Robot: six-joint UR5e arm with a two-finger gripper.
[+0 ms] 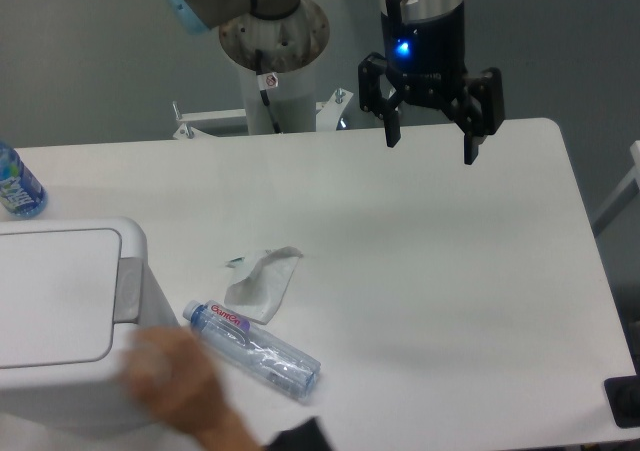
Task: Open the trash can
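The trash can (pixel 60 321) is a large boxy white bin at the front left of the table, cut off by the left edge. Its flat inset lid panel (pixel 50 296) lies shut, and the grey push tab (pixel 128 289) sits on its right side. My gripper (pixel 432 143) hangs open and empty above the far middle of the table, well to the right of the bin. A blurred human hand (pixel 175 376) is at the bin's front right corner.
A crumpled white tissue (pixel 262 283) and a clear plastic bottle lying on its side (pixel 255 349) rest just right of the bin. A blue-labelled bottle (pixel 17 183) stands at the far left edge. The robot base (pixel 272 46) stands behind the table.
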